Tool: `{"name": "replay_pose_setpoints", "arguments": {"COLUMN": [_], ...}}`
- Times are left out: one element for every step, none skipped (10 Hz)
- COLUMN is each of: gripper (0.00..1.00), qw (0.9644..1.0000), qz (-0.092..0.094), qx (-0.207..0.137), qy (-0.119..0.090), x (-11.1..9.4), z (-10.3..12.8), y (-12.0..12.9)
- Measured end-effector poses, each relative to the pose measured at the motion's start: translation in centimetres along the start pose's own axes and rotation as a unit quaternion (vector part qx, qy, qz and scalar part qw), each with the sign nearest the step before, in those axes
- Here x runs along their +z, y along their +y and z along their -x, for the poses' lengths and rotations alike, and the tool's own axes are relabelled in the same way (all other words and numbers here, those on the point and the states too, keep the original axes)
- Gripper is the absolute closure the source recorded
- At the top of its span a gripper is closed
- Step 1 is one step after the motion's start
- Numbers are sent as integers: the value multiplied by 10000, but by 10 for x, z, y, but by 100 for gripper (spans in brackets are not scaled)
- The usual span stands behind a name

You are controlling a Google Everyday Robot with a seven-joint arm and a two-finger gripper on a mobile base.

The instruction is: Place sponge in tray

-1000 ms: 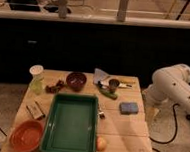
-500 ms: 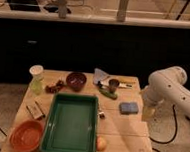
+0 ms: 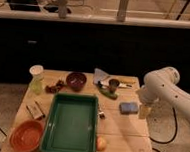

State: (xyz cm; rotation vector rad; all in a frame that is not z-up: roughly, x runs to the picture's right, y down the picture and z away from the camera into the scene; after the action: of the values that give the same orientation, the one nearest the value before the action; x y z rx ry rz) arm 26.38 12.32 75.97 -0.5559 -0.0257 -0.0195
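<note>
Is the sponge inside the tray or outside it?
Outside: the sponge lies on the table right of the tray; the gripper hangs beside it.

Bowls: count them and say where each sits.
2: orange bowl front-left beside the tray; dark red bowl behind the tray. None seems hidden. The gripper hangs right of the sponge.

The arm (image 3: 173, 95) was cut off by the right edge, base out of sight. The gripper (image 3: 144, 111) hung just right of the sponge (image 3: 128, 107). The table (image 3: 128, 139) was cropped along the bottom. The small bit (image 3: 100, 113) beside the tray (image 3: 70, 138)? Way too tiny to make out.
</note>
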Motion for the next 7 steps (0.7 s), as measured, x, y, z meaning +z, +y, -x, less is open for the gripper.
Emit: {"name": "replay_pose_setpoints", "arguments": {"gripper": [20, 20, 20, 20, 20, 20, 20], "qw": [10000, 9999, 9999, 9998, 9996, 9995, 9994], "qz": [9, 8, 9, 18, 42, 66, 80], "qx": [-96, -131, -168, -213, -258, -291, -314], "qy": [-15, -16, -25, -47, -82, -120, -142], "x": [9, 13, 15, 18, 23, 28, 32], "z": [4, 3, 3, 2, 1, 0, 0], "y": [-3, -5, -7, -8, -8, -9, -10]}}
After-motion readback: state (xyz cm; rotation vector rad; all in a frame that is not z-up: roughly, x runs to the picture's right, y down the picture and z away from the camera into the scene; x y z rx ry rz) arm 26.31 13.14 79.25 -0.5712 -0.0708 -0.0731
